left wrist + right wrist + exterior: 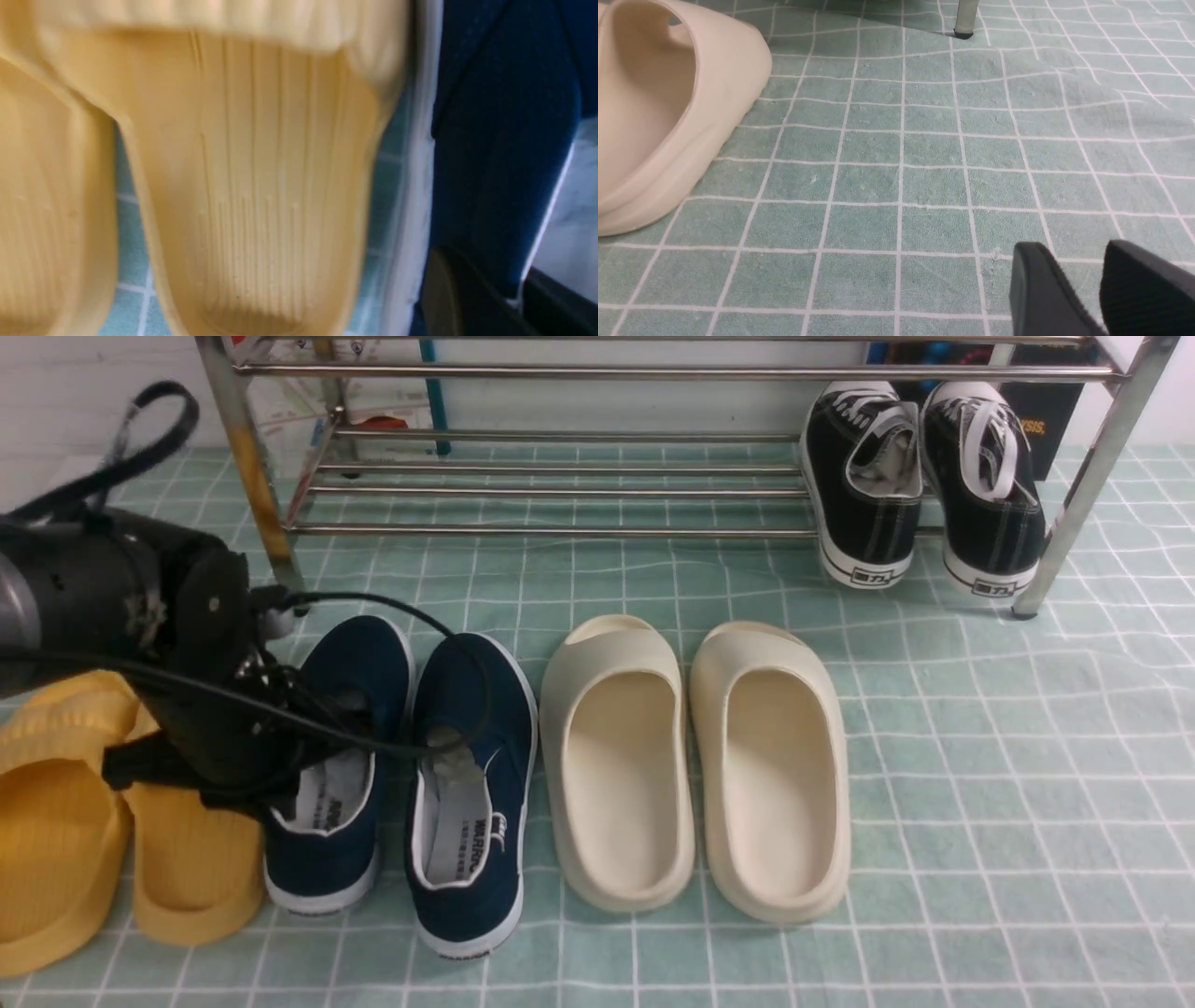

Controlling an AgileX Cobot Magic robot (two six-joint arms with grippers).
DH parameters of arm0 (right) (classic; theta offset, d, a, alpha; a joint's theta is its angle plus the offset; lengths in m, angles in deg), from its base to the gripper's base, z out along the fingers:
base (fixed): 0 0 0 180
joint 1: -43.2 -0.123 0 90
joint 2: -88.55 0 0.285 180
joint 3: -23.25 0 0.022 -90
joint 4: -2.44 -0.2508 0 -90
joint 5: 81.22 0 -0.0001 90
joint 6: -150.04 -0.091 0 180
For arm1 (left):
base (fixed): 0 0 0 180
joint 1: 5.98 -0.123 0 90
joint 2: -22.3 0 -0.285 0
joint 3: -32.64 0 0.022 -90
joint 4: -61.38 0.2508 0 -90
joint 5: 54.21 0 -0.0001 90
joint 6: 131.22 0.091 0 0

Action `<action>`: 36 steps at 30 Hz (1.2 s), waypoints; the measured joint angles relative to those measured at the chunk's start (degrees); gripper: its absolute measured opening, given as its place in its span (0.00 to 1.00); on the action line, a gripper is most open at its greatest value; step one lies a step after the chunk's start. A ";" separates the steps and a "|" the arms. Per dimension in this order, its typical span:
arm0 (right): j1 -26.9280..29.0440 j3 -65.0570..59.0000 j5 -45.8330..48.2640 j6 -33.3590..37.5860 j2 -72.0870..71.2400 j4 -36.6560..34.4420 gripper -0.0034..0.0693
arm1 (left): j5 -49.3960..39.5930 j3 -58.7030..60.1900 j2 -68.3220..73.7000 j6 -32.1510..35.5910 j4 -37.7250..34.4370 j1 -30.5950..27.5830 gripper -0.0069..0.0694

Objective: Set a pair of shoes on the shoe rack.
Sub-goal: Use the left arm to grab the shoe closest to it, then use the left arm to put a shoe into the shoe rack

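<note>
Two navy canvas slip-ons, the pair of shoes (457,686), with white rubber soles and grey insoles. They lie side by side on the green checked cloth (980,756) just in front of the shoe rack (560,530), toes toward it, near its yellow-stained leg (257,495); neither is on the bars yet. Likely handling: light, with a soft upper that folds under a pinch, a stiffer and grippier sole, nothing fragile. Best hold, by my reckoning, is the collar wall beside the heel, one finger inside and one outside, since the toe cloth would only crumple. Left end effector (490,275): down over the shoe nearer that leg (359,658), its dark fingers straddling the shoe's side wall; they have just closed on it. Right end effector (1078,245): fingers parted, empty, over bare cloth well out from the rack. Also present: black lace-up sneakers (868,495) on the rack's low tier at the end far from the stained leg, cream slides (616,775) before the rack's middle, and yellow slippers (56,821) beyond the stained-leg end.
</note>
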 joint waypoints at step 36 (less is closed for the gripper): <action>0.00 0.00 0.00 -0.01 0.00 0.06 0.37 | -5.46 -57.25 32.18 4.85 2.71 -1.12 0.11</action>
